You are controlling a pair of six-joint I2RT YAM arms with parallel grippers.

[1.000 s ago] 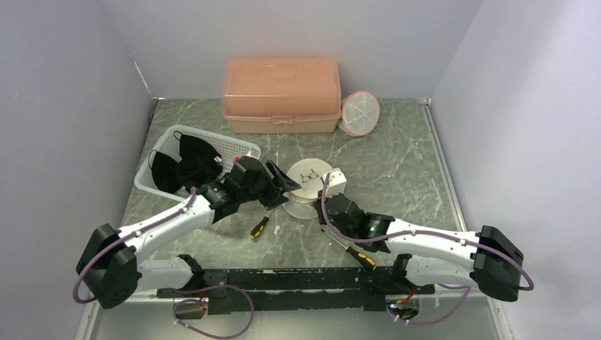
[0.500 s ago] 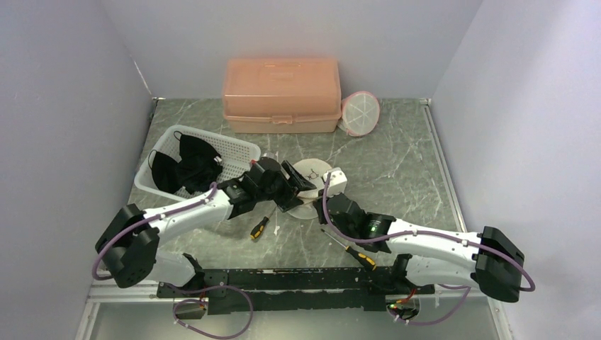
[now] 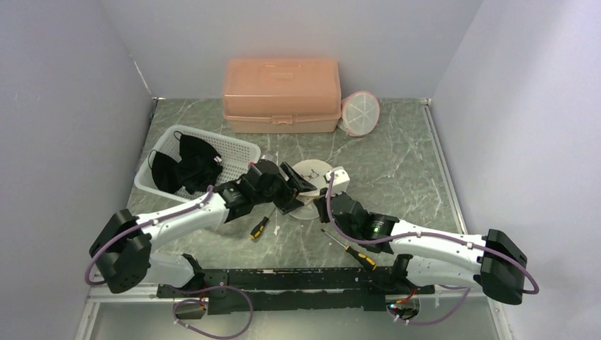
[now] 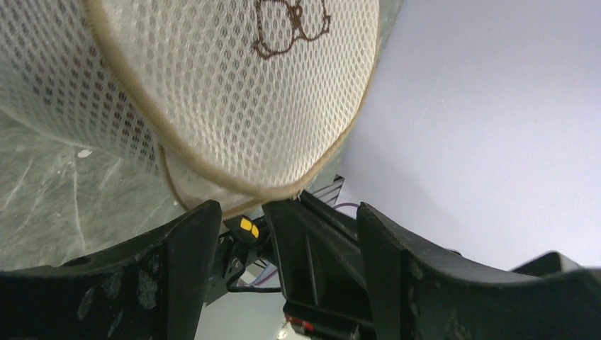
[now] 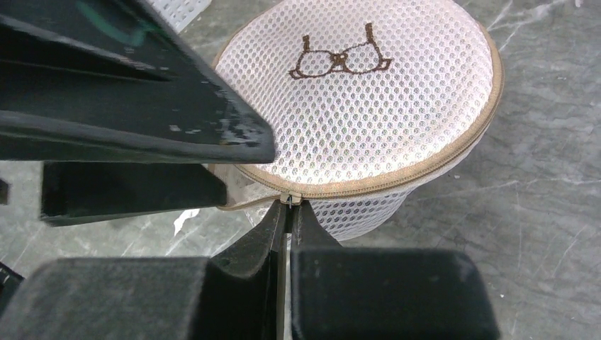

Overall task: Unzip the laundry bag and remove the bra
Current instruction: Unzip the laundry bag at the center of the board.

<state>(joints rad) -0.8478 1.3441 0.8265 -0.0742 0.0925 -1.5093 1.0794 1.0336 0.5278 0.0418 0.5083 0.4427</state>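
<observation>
The laundry bag [image 5: 375, 106] sits right in front of my right fingertips, a round, domed pod of white honeycomb mesh with a brown bra outline stitched on its top and a tan zip tape running round its rim. The mesh is soft and springy-looking, so I judge it would slide or collapse under a one-sided pull. That is why I have both hands on the job. My right gripper [image 5: 287, 212] is clenched tight on the small metal zipper pull [image 5: 289, 199], its black fingers pressed flat together with the pull at their tips, ready to drag it along the curve of the rim. My left gripper [image 4: 283, 219] stands released, jaws wide, with the bag's lower rim just above and between them and nothing pinched. From there it can close on the fabric and brace it. The bra itself I cannot make out through the mesh, and the zip is already partly open. Beyond my left hand lies a white perforated basket [image 3: 237, 150] holding dark fabric pieces. Behind both hands is a translucent peach plastic box [image 3: 281, 95] with a second round mesh bag [image 3: 360, 113] leaning beside it. Two screwdrivers [image 3: 259, 227] lie on the grey veined table [image 3: 397, 163] near my wrists
</observation>
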